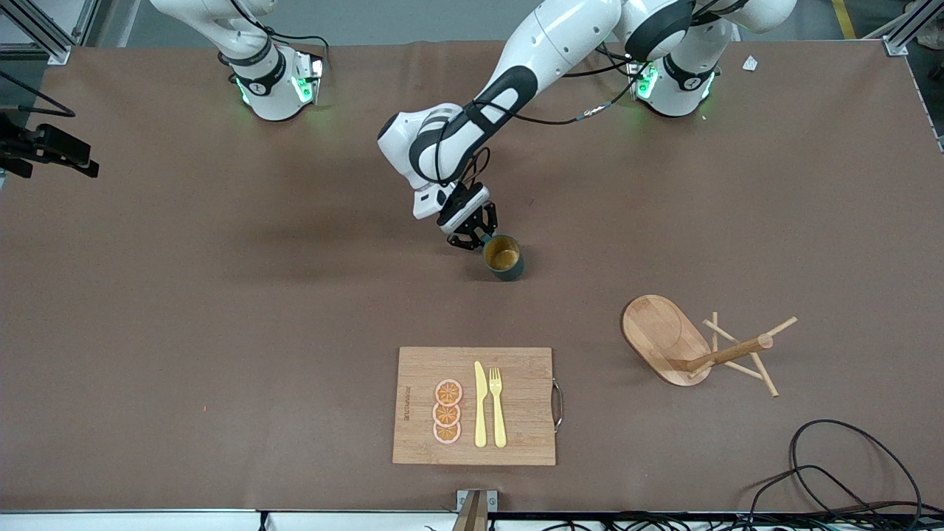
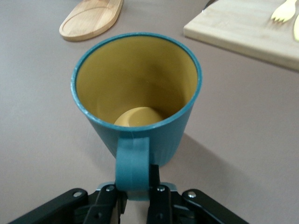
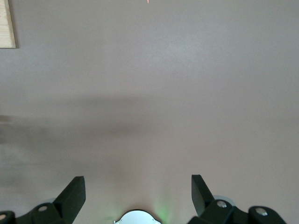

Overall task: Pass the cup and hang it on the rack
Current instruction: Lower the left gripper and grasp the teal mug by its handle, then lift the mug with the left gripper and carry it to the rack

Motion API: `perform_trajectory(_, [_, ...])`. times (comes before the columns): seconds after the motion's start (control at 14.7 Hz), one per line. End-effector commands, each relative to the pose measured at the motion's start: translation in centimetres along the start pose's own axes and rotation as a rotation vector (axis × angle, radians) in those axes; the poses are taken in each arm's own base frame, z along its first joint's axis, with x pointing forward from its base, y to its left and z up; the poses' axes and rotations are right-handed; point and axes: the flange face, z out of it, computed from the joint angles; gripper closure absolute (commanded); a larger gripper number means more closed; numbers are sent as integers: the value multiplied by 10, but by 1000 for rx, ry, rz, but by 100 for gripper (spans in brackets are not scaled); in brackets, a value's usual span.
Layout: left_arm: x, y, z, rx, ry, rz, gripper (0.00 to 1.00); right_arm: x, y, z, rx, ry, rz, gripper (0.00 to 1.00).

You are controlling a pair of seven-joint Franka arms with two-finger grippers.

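The teal-green cup (image 1: 503, 257) with a mustard-yellow inside is at the middle of the table, mouth up and slightly tilted. My left gripper (image 1: 472, 230) is shut on its loop handle. In the left wrist view the fingers (image 2: 161, 198) clamp the handle (image 2: 133, 165) from both sides, with the cup (image 2: 140, 93) just ahead of them. I cannot tell whether the cup touches the table. The wooden rack (image 1: 667, 339) stands nearer the front camera, toward the left arm's end; its oval base also shows in the left wrist view (image 2: 91, 18). My right gripper (image 3: 138, 186) is open and empty over bare table, at the left edge of the front view.
A rectangular cutting board (image 1: 472, 405) with orange slices, a yellow knife and a yellow fork lies near the table's front edge; its corner shows in the left wrist view (image 2: 233, 28). Black cables (image 1: 848, 472) lie at the front corner by the left arm's end.
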Motion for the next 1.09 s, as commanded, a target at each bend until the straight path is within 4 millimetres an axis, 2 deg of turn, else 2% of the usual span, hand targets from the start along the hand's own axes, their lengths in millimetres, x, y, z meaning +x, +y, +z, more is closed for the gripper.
perform_trajectory(0.0, [58, 2, -16, 17, -91, -6, 100, -17, -1, -10, 1, 19, 16, 0])
perform_trajectory(0.14, [87, 4, -28, 6, -186, -20, 100, -19, 1, -9, 3, 14, 21, 0])
perform_trajectory(0.48, [186, 0, -68, -74, -469, -122, 100, -20, -3, -6, 31, -7, 17, 0])
perform_trajectory(0.55, [210, -2, -70, -91, -547, -147, 100, -20, -3, -6, 34, -7, 15, 0])
perform_trajectory(0.61, [243, -5, -71, -119, -627, -187, 100, -20, -3, -6, 34, -5, 15, 0])
perform_trajectory(0.75, [298, -19, -75, -175, -764, -213, 100, -19, -4, -8, 33, 2, 6, 0])
perform_trajectory(0.89, [340, -29, -74, -225, -848, -238, 100, -20, -6, -8, 22, 3, -4, 0])
perform_trajectory(1.02, [379, -40, -65, -268, -969, -261, 100, -20, -5, -8, 21, 2, -1, 0])
